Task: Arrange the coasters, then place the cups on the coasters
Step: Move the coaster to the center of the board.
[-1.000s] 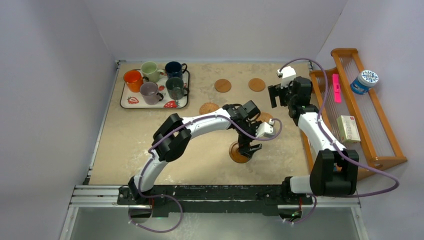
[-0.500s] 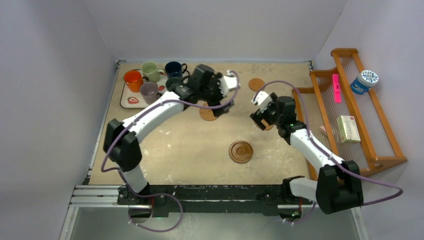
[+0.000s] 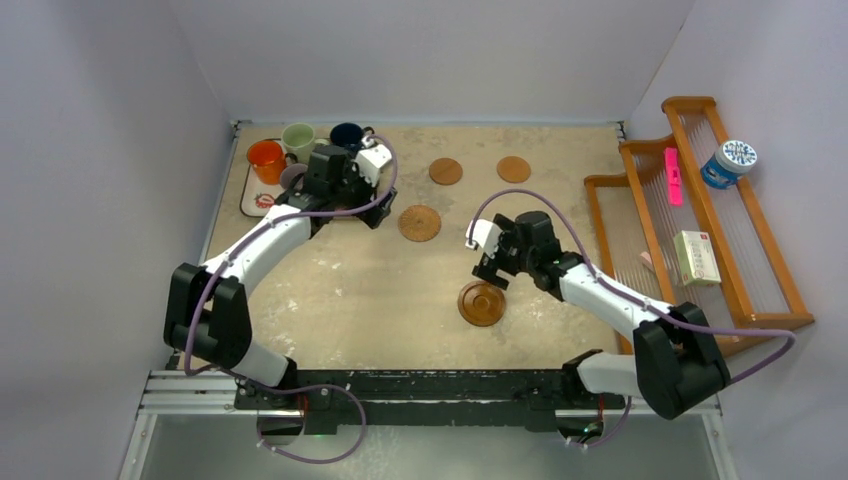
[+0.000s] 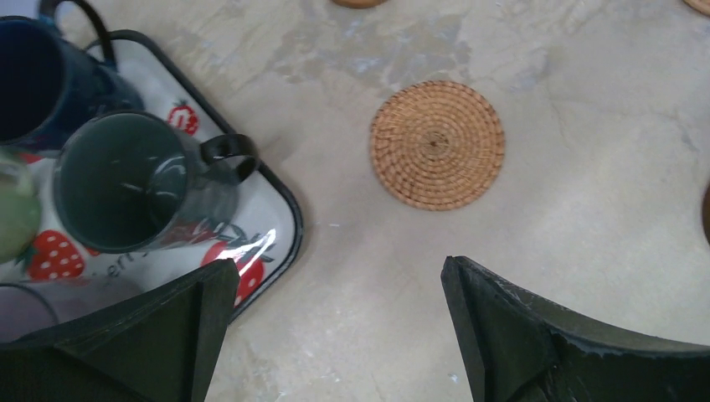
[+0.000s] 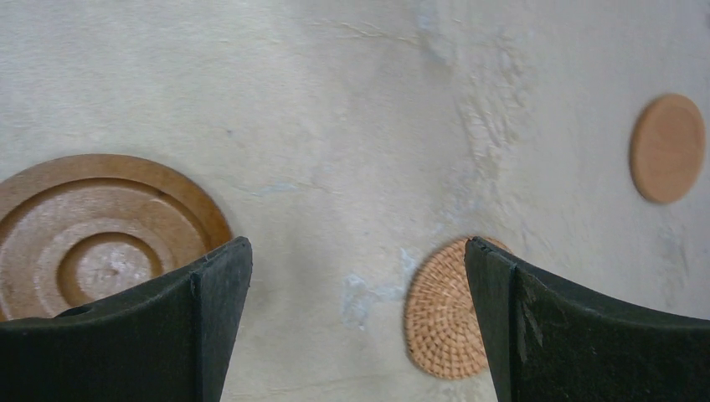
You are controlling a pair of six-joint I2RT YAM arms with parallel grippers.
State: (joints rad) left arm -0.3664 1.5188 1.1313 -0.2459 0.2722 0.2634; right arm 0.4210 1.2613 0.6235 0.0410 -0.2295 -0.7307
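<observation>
Three coasters lie at the back: a woven one [image 3: 419, 222] [image 4: 437, 143] and two plain ones [image 3: 446, 171] [image 3: 514, 168]. The dark ringed coaster [image 3: 481, 303] [image 5: 100, 234] lies in the middle. Another woven coaster [image 5: 444, 310] shows in the right wrist view beside a finger; in the top view the right arm covers it. Orange [image 3: 266, 155], pale green [image 3: 298, 138], navy [image 3: 346, 133] [image 4: 33, 84] and mauve [image 3: 292, 175] cups stand on the tray [image 3: 255, 200]; the dark green cup [image 4: 126, 180] shows only in the left wrist view. My left gripper [image 3: 378, 210] [image 4: 336, 268] hangs open at the tray's corner. My right gripper [image 3: 490, 278] [image 5: 356, 247] is open just behind the ringed coaster.
A wooden rack [image 3: 700, 110] runs along the right edge. It holds a blue-and-white jar [image 3: 728, 163], a pink item [image 3: 673, 175] and a small box [image 3: 697, 257]. The tray's black rim [image 4: 289, 209] shows between my left fingers.
My left arm left the ringed coaster and swung back-left to the tray's corner. My right arm came from the back right down to the ringed coaster. Both grippers stayed open.
</observation>
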